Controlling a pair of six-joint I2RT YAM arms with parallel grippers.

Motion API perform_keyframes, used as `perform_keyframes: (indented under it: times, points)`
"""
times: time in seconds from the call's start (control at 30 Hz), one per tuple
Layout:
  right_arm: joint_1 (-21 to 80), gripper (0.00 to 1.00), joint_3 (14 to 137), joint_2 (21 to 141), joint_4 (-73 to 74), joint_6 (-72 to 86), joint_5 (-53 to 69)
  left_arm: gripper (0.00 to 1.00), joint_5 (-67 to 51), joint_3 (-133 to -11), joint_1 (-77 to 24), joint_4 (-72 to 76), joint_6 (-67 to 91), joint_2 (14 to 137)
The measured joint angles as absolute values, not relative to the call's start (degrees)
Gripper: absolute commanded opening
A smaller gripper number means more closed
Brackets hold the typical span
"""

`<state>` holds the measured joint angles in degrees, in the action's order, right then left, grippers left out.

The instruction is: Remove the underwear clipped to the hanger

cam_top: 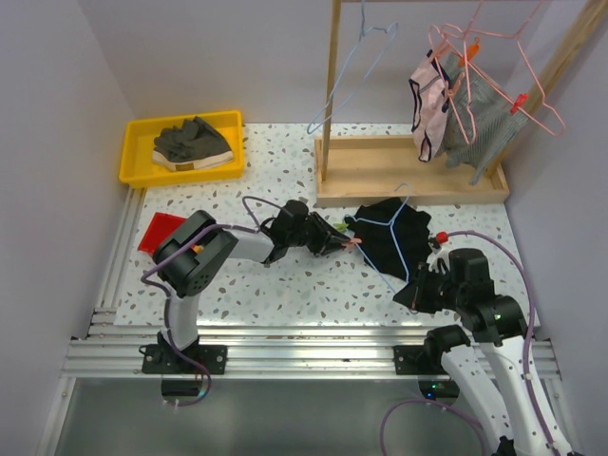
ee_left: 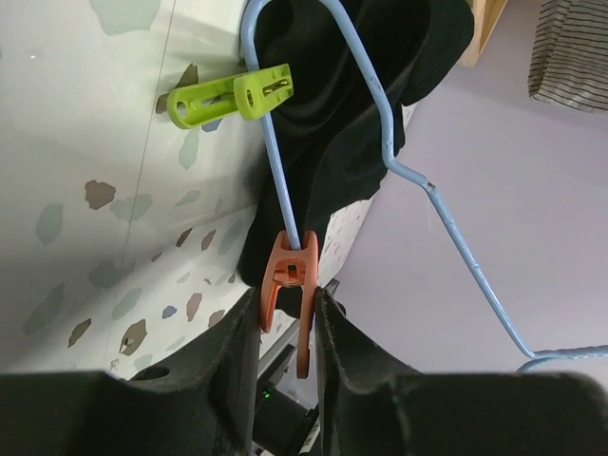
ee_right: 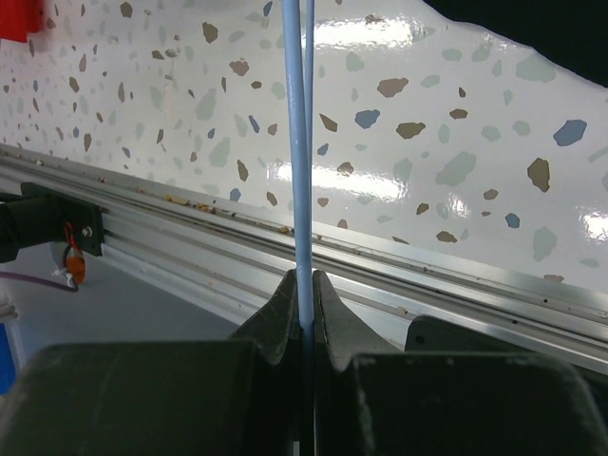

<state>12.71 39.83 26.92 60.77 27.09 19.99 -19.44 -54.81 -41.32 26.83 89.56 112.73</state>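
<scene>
Underwear was unfreed: left gripper squeezed the orange clip (green clip, eleven o'clock, untouched), right gripper pinched the hanger.

Black underwear, lt-blue hanger w/ orange clip & lime-green clip; white speckled table, yellow tray.

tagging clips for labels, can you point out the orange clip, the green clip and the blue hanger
orange clip (ee_left: 288,271), left wrist view, on its head clamped to the wire
green clip (ee_left: 233,97), left wrist view, on the middle of its body
blue hanger (ee_right: 295,142), right wrist view, on the left wire strand
</scene>
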Motion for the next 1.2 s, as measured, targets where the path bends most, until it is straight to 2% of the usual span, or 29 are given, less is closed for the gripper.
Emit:
perform_keyframes:
  times: [0.53, 0.67, 0.8, 1.0, 1.2]
  points:
    - [12.73, 0.0, 39.83, 26.98, 60.12, 28.99, 15.57, 0.0, -19.92, -44.64, -40.73, 28.84, 88.86, 99.59]
    - [12.73, 0.0, 39.83, 26.98, 59.9, 29.02, 15.53, 0.0, -19.31, -40.6, -38.41, 24.47, 84.44, 94.32]
    - [12.73, 0.0, 39.83, 26.98, 59.86, 28.97, 15.59, 0.0, -16.36, -37.98, -31.92, 14.63, 77.41, 83.31]
    - [12.71, 0.0, 39.83, 26.98, 59.7, 28.91, 15.94, 0.0, -12.05, -37.65, -15.31, 1.76, 66.35, 65.58]
    - [12.71, 0.0, 39.83, 27.64, 59.66, 28.42, 15.97, 0.0, -13.02, -37.65, 1.78, -8.05, 57.63, 64.84]
